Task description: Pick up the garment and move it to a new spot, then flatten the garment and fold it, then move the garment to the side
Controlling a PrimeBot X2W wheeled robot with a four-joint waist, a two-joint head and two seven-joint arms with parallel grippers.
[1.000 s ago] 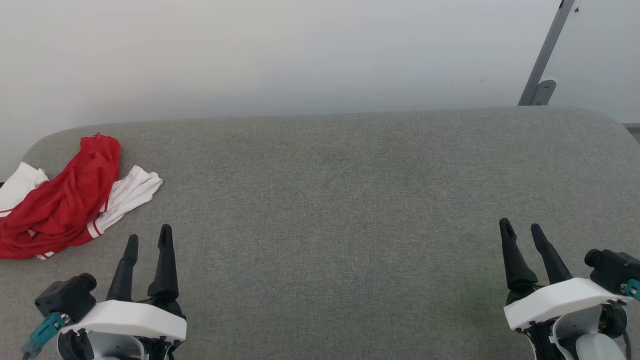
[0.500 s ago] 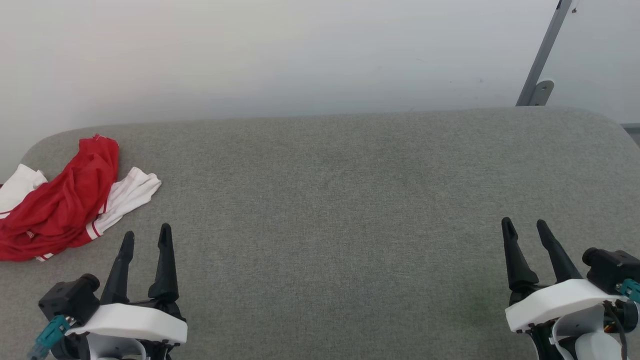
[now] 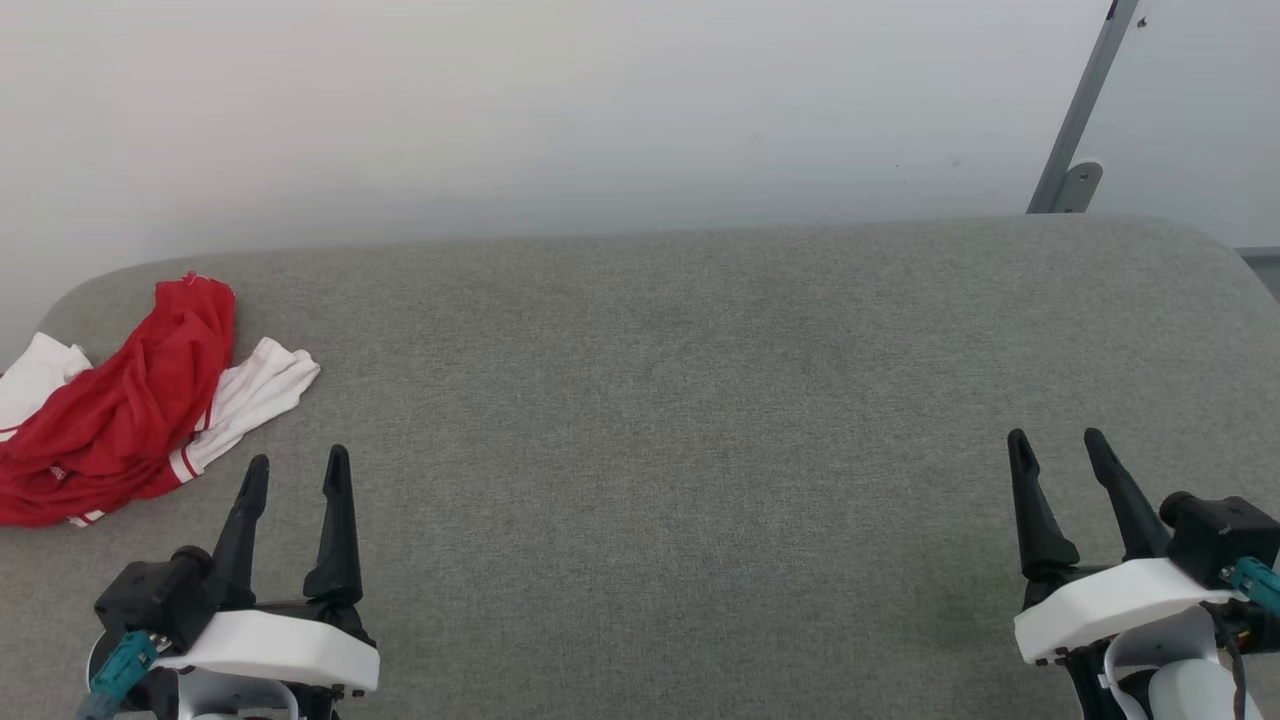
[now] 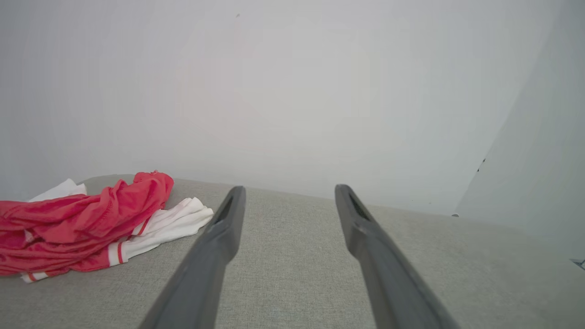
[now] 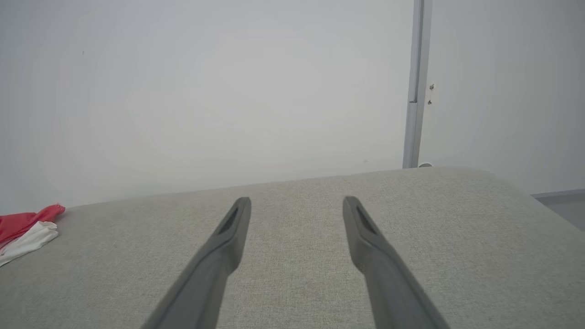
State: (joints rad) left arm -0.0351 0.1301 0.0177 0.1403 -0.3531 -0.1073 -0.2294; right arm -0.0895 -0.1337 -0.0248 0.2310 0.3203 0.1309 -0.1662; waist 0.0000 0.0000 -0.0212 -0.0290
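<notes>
The garment [image 3: 120, 410] lies bunched on the grey fabric-covered tabletop [image 3: 650, 400], ahead of the left claw [image 3: 297, 458] and off to its left, near the tabletop's rounded far-left corner. It is not touching the claw: a strip of bare fabric separates the fingertips from the nearest cloth.

The heap is longer than it is wide. Its long axis runs on a diagonal, from a low red mass beside the left claw's wrist, out to the left, up to a red peak farther ahead. That puts the axis roughly along the line the claw's fingers point, only shifted left of them.

1 white sleeve end with red stripes sticks out of the heap toward the claw's side and is the closest part, just ahead and left of the left fingertip. A 2nd white sleeve end shows on the heap's far-left side.

Both claws are empty with their 2 fingers spread wide. The right claw [image 3: 1057, 436] hovers well apart from the garment, with almost the whole width of the tabletop between them; from its wrist the cloth is a small red and white patch at the far left.

So the left arm is plainly the nearer one. My judgement is that the pickup calls for a short reach forward and left.
</notes>
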